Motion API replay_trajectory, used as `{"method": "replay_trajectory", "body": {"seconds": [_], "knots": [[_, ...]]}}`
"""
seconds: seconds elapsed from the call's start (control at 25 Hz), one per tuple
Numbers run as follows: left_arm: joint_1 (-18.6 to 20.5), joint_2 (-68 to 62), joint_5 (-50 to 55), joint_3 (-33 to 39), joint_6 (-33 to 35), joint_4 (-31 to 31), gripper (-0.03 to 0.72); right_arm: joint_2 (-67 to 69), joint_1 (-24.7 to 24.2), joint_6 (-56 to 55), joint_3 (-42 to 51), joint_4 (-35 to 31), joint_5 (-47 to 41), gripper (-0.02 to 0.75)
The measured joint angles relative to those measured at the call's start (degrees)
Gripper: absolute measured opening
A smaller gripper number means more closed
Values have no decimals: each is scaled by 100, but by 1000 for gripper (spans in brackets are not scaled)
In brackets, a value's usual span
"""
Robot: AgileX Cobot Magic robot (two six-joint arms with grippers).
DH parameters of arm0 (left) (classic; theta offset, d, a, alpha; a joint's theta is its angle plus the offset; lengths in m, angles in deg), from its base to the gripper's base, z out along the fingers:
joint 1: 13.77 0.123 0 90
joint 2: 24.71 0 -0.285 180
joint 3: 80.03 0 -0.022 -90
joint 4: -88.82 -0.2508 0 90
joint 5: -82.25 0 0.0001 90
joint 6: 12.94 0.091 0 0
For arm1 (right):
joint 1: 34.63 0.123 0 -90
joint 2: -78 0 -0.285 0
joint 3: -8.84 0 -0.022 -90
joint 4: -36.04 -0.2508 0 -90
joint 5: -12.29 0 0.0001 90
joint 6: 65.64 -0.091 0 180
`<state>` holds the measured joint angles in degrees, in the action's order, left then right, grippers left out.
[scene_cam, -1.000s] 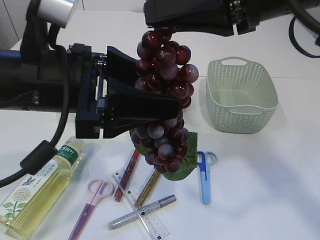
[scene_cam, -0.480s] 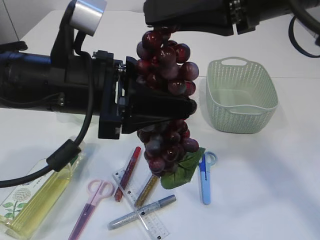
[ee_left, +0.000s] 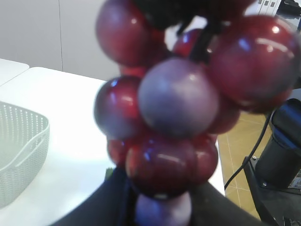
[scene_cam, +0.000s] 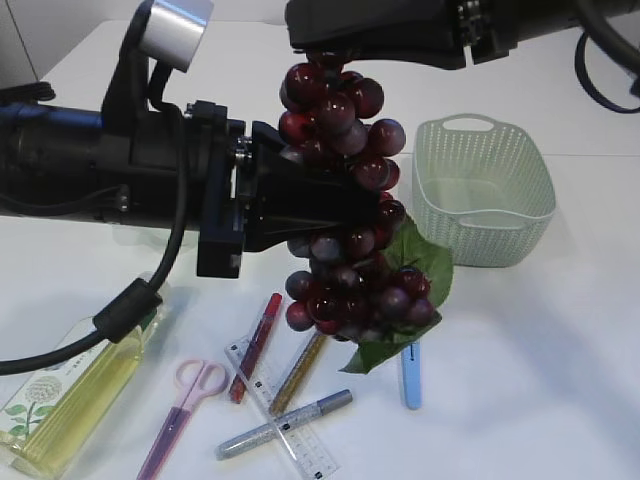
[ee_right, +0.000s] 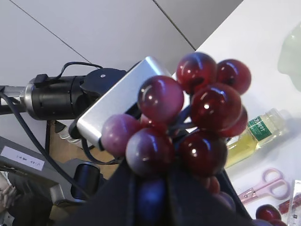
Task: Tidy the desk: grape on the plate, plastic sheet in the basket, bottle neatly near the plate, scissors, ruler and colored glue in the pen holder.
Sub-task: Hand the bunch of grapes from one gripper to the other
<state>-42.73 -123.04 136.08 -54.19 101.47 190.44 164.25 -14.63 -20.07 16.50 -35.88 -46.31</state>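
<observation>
Handover midair | left hand (scene_cam: 345,205) just clamped on grape (scene_cam: 345,240) from 9 o'clock | right hand (scene_cam: 325,55) clamps its top | plate next

Dark red/purple grapes (scene_cam: 345,220), pale green lattice basket (scene_cam: 484,190), pink scissors (scene_cam: 185,400).

You cannot read any text clearly here. The bottle (scene_cam: 75,395) carries a green label with small white signs and a flower drawing, but the letters are too small for you to read. The ruler (scene_cam: 285,425) shows fine marks and tiny numbers, also not readable.
</observation>
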Motion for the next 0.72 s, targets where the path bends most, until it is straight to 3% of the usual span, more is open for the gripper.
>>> {"method": "replay_trajectory", "body": {"seconds": [0.72], "knots": [[0,0,-17,0,-128,0,143,0,0,292,0,0,57,119]]}}
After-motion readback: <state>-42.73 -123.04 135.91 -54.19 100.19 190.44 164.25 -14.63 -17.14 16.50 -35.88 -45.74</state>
